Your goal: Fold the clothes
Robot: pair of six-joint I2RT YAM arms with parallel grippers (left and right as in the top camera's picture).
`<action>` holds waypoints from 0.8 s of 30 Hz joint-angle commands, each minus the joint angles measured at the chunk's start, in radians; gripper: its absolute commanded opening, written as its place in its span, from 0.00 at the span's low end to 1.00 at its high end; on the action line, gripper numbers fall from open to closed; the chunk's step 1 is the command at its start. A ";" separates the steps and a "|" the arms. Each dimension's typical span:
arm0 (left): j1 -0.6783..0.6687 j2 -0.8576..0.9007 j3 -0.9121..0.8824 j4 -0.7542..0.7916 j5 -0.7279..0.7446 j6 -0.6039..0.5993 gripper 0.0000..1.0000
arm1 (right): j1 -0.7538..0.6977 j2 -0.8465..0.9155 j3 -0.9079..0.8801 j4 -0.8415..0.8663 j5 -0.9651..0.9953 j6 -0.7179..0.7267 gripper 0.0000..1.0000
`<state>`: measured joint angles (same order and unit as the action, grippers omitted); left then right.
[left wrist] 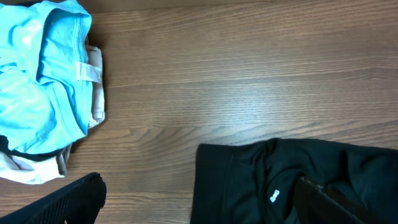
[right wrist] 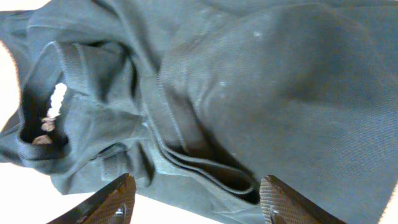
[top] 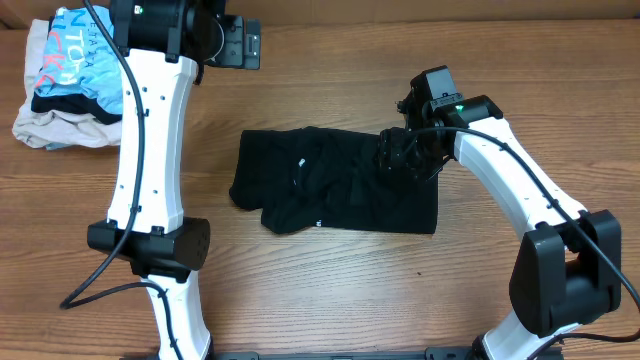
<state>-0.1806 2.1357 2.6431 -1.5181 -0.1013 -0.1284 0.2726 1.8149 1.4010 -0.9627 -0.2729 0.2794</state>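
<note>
While the soft, rumpled black short-sleeved T-shirt (top: 340, 180) lies bunched in ridged folds on the grained wooden table (top: 330, 300), the right gripper (right wrist: 196, 199) hangs over its right edge, jaws parted, clamping nothing. The left gripper (left wrist: 199, 200) gapes wide, empty, apart from the shirt.

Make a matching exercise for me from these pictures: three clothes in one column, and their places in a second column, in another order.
Clothes
1. black T-shirt
2. blue shirt
3. beige garment

Places
A. far left corner, underneath
B. alone, in the middle
C. far left corner, on top

Pairs: 1-B, 2-C, 3-A
</note>
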 commanded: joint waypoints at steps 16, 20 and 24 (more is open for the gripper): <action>0.013 0.057 -0.005 -0.006 0.076 -0.006 1.00 | 0.020 -0.006 -0.172 0.102 0.055 -0.202 0.62; 0.013 0.057 -0.005 -0.006 0.076 -0.005 1.00 | 0.020 -0.006 -0.212 0.146 0.055 -0.202 0.58; 0.013 0.057 -0.005 -0.005 0.076 -0.006 1.00 | 0.020 -0.006 -0.243 0.167 0.024 -0.212 0.57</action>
<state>-0.1806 2.1868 2.6427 -1.5257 -0.0372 -0.1284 0.2886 1.8149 1.1797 -0.8089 -0.2211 0.0921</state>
